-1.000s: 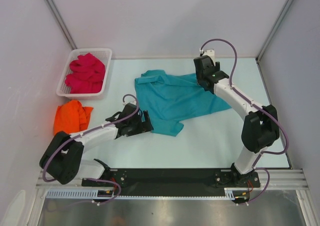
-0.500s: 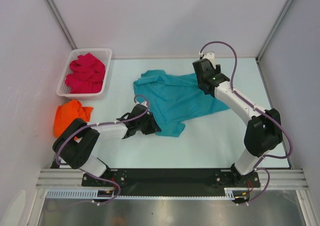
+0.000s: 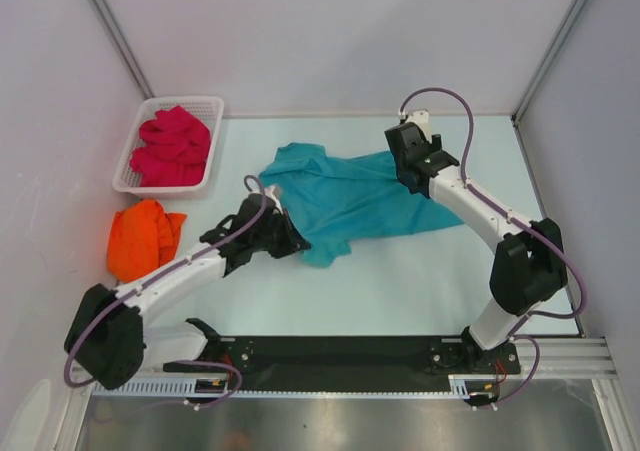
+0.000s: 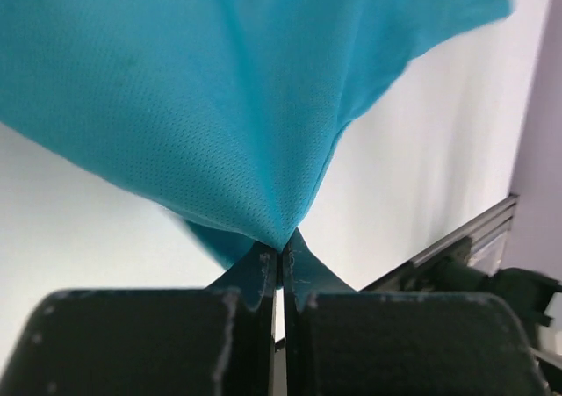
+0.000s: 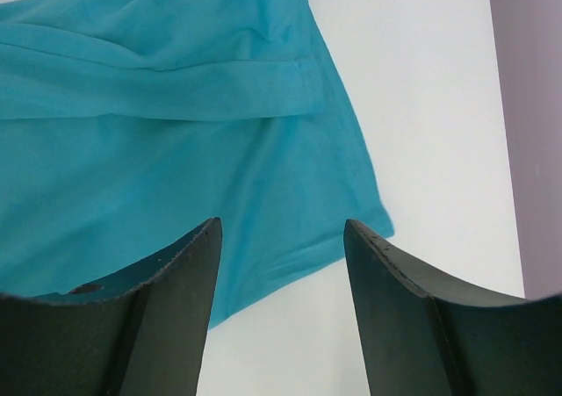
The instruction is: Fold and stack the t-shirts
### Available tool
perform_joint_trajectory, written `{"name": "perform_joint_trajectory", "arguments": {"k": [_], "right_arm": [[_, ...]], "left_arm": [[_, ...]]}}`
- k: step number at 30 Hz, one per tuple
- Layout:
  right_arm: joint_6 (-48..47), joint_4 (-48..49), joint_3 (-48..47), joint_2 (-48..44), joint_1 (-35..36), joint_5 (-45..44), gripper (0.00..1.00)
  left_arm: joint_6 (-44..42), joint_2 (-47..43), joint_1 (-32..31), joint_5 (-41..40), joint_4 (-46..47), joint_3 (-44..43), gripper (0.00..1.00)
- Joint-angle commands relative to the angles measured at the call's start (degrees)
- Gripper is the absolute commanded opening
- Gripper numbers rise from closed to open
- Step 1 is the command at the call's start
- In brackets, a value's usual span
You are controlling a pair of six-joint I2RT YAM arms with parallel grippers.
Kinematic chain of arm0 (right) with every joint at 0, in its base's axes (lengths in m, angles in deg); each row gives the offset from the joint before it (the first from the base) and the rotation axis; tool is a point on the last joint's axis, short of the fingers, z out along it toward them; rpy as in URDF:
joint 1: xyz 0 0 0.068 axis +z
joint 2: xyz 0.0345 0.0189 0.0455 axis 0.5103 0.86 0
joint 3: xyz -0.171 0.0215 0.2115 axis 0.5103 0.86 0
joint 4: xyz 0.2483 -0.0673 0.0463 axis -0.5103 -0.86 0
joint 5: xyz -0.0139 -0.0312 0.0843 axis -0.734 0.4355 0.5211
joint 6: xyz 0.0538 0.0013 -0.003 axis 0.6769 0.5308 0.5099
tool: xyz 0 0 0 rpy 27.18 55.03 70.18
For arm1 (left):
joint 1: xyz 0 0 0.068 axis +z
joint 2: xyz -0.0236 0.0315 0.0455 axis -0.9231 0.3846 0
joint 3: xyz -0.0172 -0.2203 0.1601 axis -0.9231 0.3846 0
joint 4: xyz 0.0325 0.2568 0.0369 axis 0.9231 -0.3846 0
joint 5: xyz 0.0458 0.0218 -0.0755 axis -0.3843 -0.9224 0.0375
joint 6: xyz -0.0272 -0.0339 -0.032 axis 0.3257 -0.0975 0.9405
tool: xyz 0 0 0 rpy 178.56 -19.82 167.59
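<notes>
The teal-blue t-shirt (image 3: 360, 193) lies spread and rumpled in the middle of the table. My left gripper (image 3: 292, 241) is shut on its near left edge, and the cloth (image 4: 219, 106) rises in a pinched fold from between the closed fingers (image 4: 263, 269). Over the shirt's far right part hangs my right gripper (image 3: 412, 166), open, and its fingers (image 5: 189, 273) stand wide apart above the shirt's edge (image 5: 263, 185) with nothing between them. The bright orange t-shirt (image 3: 142, 237) lies crumpled at the left. A crimson-pink t-shirt (image 3: 172, 143) fills the basket.
A white lattice basket (image 3: 130, 171) stands at the far left corner. Grey walls close in the table on the left, back and right. The black rail (image 3: 340, 353) with both arm bases runs along the near edge.
My left gripper has gone from open to shut on the teal-blue shirt's near edge and lifted it a little; that edge is bunched. The right gripper shifted slightly.
</notes>
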State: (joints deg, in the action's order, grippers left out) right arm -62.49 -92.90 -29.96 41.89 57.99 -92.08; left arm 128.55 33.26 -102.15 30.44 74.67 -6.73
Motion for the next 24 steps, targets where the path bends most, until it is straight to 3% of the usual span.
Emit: {"name": "perform_joint_trajectory", "arguments": {"k": [1,7,9,10,13,24], "right_arm": [[0.9,1.3,1.0,-3.5,0.3,-1.3,0.63],[0.6,1.3,1.6,-4.5,0.3,-0.9,0.63],[0.7,1.3,1.6,-4.4,0.3,-0.5,0.63],[0.8,1.2,1.5,-4.4,0.3,-0.3,0.63],[1.1,0.7,1.6,-4.4,0.5,-0.1,0.63],[0.9,-0.2,4.2,-6.9,0.6,-0.9,0.63]], "left_arm": [[-2.6,-6.6,5.3,-0.8,-9.5,-4.1,0.0],[-3.4,-9.5,12.7,2.4,-11.2,-1.8,0.02],[-3.5,-7.2,13.5,4.1,-9.3,-0.7,0.04],[-3.5,-6.1,13.5,5.0,-8.5,-0.6,0.1],[-3.8,-0.6,13.8,4.5,-5.1,-0.1,0.12],[-7.5,18.8,19.5,-0.8,-4.0,-16.1,0.09]]}}
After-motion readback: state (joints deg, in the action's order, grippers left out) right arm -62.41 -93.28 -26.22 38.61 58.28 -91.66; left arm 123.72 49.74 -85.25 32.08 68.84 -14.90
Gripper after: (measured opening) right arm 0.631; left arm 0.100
